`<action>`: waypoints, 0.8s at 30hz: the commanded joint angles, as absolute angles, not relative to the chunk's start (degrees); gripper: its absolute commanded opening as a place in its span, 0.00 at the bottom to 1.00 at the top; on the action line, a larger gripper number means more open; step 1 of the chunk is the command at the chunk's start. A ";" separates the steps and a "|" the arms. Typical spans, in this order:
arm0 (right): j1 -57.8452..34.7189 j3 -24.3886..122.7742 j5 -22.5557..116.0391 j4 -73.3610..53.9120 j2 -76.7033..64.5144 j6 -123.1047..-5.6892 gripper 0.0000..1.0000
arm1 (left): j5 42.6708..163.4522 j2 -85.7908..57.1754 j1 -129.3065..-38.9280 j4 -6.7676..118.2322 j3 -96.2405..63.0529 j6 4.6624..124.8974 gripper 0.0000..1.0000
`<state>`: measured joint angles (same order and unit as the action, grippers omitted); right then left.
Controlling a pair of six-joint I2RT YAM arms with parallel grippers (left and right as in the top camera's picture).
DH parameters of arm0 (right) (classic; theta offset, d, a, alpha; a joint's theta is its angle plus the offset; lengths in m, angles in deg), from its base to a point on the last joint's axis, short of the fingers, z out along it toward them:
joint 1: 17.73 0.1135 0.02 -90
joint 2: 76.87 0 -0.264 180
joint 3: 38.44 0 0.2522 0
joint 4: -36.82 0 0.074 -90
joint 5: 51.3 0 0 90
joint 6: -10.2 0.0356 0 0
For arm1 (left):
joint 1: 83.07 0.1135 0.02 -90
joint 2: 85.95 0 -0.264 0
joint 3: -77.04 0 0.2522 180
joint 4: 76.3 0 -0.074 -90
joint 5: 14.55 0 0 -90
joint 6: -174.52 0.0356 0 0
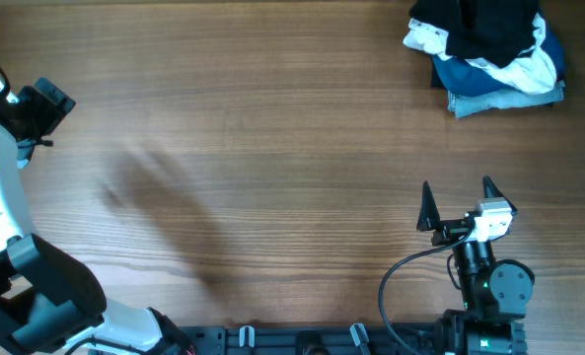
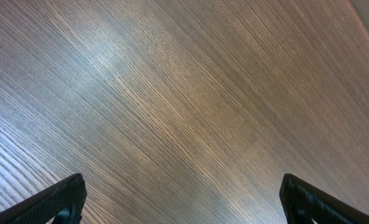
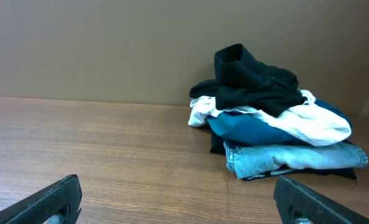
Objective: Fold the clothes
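Observation:
The clothes, a black garment (image 1: 479, 25), lie crumpled on top of a pile at the table's far right corner, and the right wrist view shows the same black garment (image 3: 252, 87) ahead and right of centre. My right gripper (image 1: 458, 187) rests near the front edge, pointing toward the pile and well short of it. That right gripper (image 3: 178, 199) is open with only bare wood between its fingers. My left gripper (image 1: 47, 106) is raised at the far left edge. In its own view the left gripper (image 2: 183, 199) is open over bare table.
Under the black garment lie a white garment (image 3: 315, 124), a blue one (image 3: 246, 127) and pale jeans (image 3: 290, 158). The wooden table (image 1: 272, 118) spreads between the arms. A plain wall stands behind the pile. The arm bases sit along the front edge.

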<state>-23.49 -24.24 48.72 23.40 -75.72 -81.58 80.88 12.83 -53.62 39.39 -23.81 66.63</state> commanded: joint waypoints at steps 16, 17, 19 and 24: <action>-23.35 -24.39 47.69 23.84 -76.59 -81.14 1.00 | 86.10 -22.71 -69.51 56.38 -11.15 76.90 1.00; -23.35 -24.39 47.69 23.81 -76.59 -81.14 1.00 | 86.21 -26.78 -70.10 58.87 -5.99 76.81 1.00; -23.35 -24.39 47.69 23.81 -76.59 -81.14 1.00 | 87.41 -32.15 -70.10 63.85 2.25 76.81 1.00; -23.35 -24.39 47.69 23.84 -76.59 -81.14 1.00 | 88.85 -48.68 -70.12 81.64 28.10 76.57 1.00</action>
<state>-23.49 -24.24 48.70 23.53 -76.00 -81.58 86.93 -40.07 -69.86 74.63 15.27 75.35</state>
